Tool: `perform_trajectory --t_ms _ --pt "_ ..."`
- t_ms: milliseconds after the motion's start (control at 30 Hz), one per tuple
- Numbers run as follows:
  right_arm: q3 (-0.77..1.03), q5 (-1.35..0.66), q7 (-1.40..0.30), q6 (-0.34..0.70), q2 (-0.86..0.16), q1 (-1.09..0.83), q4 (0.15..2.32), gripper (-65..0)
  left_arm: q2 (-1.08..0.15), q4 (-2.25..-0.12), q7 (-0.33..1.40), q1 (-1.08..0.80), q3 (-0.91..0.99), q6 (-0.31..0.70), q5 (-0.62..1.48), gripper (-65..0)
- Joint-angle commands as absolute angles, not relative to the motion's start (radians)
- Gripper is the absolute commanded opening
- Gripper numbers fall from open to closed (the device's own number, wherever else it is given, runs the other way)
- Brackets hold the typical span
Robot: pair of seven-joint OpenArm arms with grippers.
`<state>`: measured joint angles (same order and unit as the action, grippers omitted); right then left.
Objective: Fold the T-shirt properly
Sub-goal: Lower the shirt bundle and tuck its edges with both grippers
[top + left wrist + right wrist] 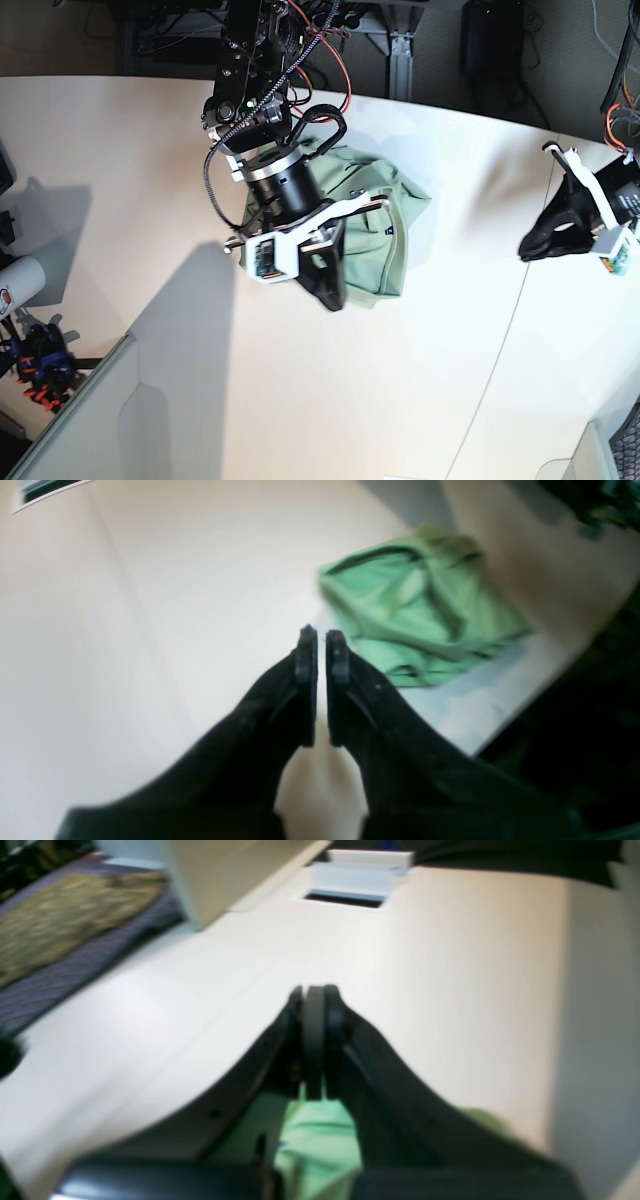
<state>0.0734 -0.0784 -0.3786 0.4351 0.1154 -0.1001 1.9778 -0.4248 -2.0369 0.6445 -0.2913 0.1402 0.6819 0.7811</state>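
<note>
On T-shirt [372, 225], tiny dark unreadable label [388, 229]

Overhead base view down onto the table [420, 380]; both wrist views close, forward along their end effectors.
</note>
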Motion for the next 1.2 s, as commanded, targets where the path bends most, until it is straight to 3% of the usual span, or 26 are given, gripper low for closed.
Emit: perform_trajectory --t_ms 0,167,300,533,667,1167 --pt "0.105 -0.085 -0.348 0.44 0.104 -0.067 1.985 -65.0 -0.427 -2.056 0.619 -0.278 0.088 0.698 0.775 -62.8" --pt "0.254 -0.09 -0.347 0.438 0.027 0.039 1.852 -65.0 -0.366 -2.055 0.522 -0.229 -0.238 0.698 0.479 -65.0" --pt "0.284 -0.097 -0.325 0.438 -0.019 0.123 1.681 -65.0 -0.31 -2.01 0.469 -0.182 -0.365 0.698 0.29 -65.0" --pt "0.277 -0.097 -0.283 0.439 -0.089 0.244 1.407 -65.0 -0.249 -1.776 0.411 -0.092 -0.379 0.698 0.269 -65.0" --pt "0.252 -0.094 -0.281 0.439 -0.12 0.29 1.299 -65.0 -0.25 -1.746 0.396 -0.084 -0.379 0.698 0.275 -65.0" --pt "0.074 -0.06 -0.296 0.439 -0.184 0.27 1.235 -65.0 -0.303 -1.608 0.362 -0.083 -0.287 0.698 0.234 -65.0"
